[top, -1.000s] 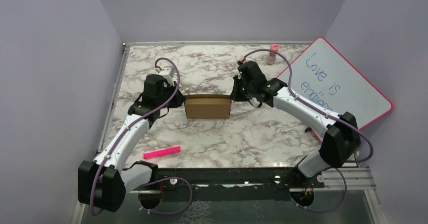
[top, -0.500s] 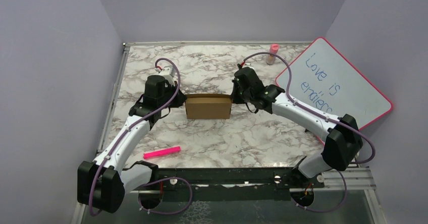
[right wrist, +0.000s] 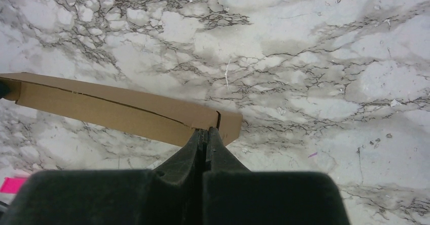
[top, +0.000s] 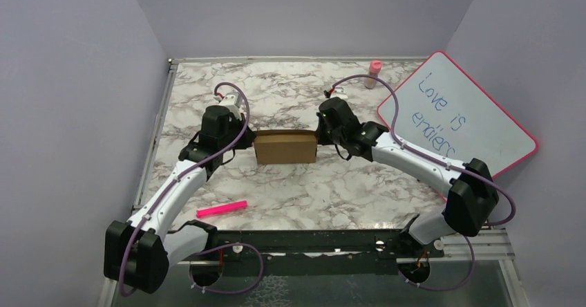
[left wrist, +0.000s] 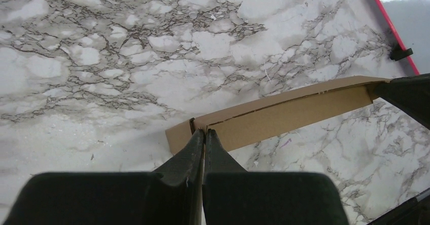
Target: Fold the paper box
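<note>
Listing what the desk (top: 290,92) carried, grey-veined marble pattern, walled on three sides:

1. Paper box (top: 285,146): plain brown cardboard, unprinted. It sat on the desk near the middle, one long side facing the arm bases, directly between the two pincers. Both wrist views showed a thin seam along its upper edge and a short slit at each end.

2. Left pincer (left wrist: 204,134): fingers pressed together with no gap visible. The tips met the left end of the box beside the slit. Whether any cardboard lay between them could not be told.

3. Right pincer (right wrist: 208,133): fingers likewise pressed together. The tips were against the right end of the box at its slit, and a grip on the cardboard could not be confirmed.

4. Whiteboard (top: 459,117): pink frame, blue handwriting, propped tilted at the right side of the desk, apart from the box, its lower part behind the right arm.

5. Pink stick (top: 222,209): lay flat toward the near left of the desk, well apart from the box.

6. Small bottle (top: 374,74): pink cap, upright at the far edge, well to the left of the top corner of the whiteboard
</note>
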`<move>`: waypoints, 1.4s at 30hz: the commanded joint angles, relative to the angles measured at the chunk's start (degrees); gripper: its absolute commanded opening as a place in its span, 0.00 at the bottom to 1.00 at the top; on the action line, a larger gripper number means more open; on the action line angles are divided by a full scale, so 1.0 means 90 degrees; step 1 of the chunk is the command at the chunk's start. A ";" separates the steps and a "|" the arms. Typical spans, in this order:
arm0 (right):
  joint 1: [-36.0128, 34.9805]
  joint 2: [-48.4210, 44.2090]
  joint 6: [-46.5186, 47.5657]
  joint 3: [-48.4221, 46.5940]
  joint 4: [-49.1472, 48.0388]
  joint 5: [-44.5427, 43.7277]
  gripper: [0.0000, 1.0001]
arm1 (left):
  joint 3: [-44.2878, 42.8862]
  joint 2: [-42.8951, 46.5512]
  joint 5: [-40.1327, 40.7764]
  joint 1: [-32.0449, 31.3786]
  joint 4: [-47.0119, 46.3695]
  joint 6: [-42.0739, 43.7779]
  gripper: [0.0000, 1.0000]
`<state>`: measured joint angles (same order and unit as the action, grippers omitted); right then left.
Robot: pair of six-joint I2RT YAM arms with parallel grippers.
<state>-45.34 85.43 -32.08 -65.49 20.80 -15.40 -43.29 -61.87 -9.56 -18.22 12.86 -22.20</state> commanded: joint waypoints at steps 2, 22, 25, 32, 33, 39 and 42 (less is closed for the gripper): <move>-0.0201 0.0263 -0.0020 0.0303 0.0379 0.0323 0.01 | -0.0250 0.0021 0.0098 -0.0364 0.0512 0.0462 0.00; -0.0262 0.0384 0.0029 0.0324 0.0404 0.0314 0.01 | -0.0625 -0.0259 0.0615 -0.0745 0.0710 0.1075 0.00; -0.0274 0.0398 0.0038 0.0321 0.0404 0.0305 0.01 | -0.0710 -0.0309 0.0719 -0.0811 0.0728 0.1194 0.00; -0.0290 0.0440 0.0048 0.0292 0.0441 0.0264 0.01 | -0.0772 -0.0428 0.1013 -0.1032 0.0834 0.1335 0.00; -0.0286 0.0456 0.0048 0.0294 0.0436 0.0262 0.01 | -0.0772 -0.0438 0.1175 -0.1062 0.0843 0.1349 0.00; -0.0300 0.0493 0.0031 0.0294 0.0429 0.0275 0.01 | -0.0747 -0.0434 0.1392 -0.1230 0.0856 0.1300 0.00; -0.0321 0.0461 -0.0007 0.0344 0.0412 0.0238 0.01 | -0.0594 -0.0416 0.1405 -0.1281 0.0826 0.1093 0.00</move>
<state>-46.09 86.59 -31.00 -65.08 19.40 -17.39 -48.86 -65.21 6.00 -27.68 20.05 -9.91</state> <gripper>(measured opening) 0.016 0.005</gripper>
